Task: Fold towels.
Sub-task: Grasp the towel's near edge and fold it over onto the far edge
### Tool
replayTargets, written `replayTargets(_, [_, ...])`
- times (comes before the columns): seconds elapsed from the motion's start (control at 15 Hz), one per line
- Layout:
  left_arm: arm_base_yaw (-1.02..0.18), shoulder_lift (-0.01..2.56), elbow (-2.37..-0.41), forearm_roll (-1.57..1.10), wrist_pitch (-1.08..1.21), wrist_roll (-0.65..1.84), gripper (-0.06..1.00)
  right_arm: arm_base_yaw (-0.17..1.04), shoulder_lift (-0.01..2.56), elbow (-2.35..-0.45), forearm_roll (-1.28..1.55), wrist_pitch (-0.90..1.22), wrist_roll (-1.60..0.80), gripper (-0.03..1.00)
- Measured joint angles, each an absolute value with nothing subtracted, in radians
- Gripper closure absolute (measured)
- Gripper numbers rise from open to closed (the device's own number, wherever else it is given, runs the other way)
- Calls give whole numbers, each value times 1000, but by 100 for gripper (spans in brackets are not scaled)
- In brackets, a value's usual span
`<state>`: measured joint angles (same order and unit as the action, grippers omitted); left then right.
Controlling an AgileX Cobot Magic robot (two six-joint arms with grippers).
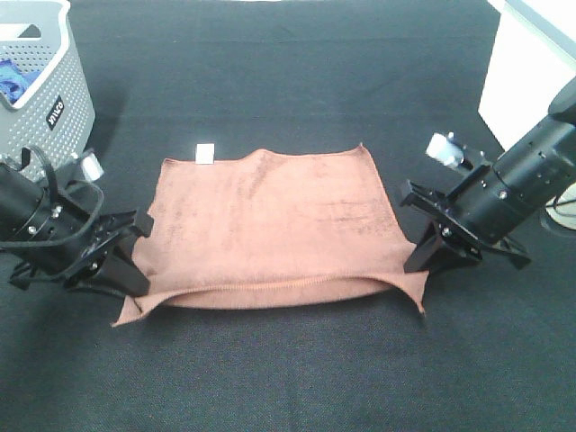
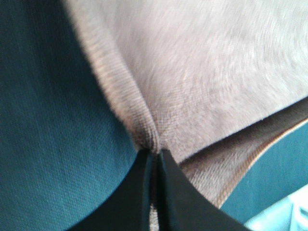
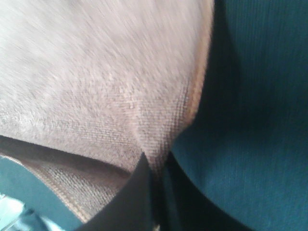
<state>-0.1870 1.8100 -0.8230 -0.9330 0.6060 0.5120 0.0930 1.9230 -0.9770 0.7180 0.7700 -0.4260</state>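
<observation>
Exterior high shows left fingers (image 1: 123, 270) and right fingers (image 1: 425, 253) clamped on the fuzzy reddish-brown towel (image 1: 270, 225).

A reddish-brown towel (image 1: 270, 220) lies spread between two black grippers on a dark tabletop (image 1: 288, 378). The left gripper (image 1: 139, 256) and the right gripper (image 1: 417, 245) each pinch a side edge close to the near corners, where the front hem lifts off the surface. A small white tag (image 1: 205, 153) sits at the far corner on the left gripper's side. Beyond the left gripper stands a grey perforated basket (image 1: 54, 99) holding a blue cloth (image 1: 13, 79); beyond the right gripper, a white box (image 1: 526, 81).
</observation>
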Motion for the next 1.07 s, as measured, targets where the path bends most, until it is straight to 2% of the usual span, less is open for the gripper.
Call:
replayTargets(0.13, [-187,1809,-853,-939,565,512,93,94,1917,-1016,732,747,-452,97])
replayTargets(0.53, [-187,1836,-1056,-945,424,512,93,94,2023,-1345,734,730,-459,97])
replayTargets(0.6, [-187,1836,-1056,-945,424,512,93,94,2023,-1345,734,730,-459,97])
replayTargets(0.8, [-187,2006,-1250,-895,421,511,93,94,2186,-1568,733,738,-459,97])
replayTargets(1.07, [-187,2155,-1461,-869,422,511,93,94,2341,-1741,664,736,-410,97])
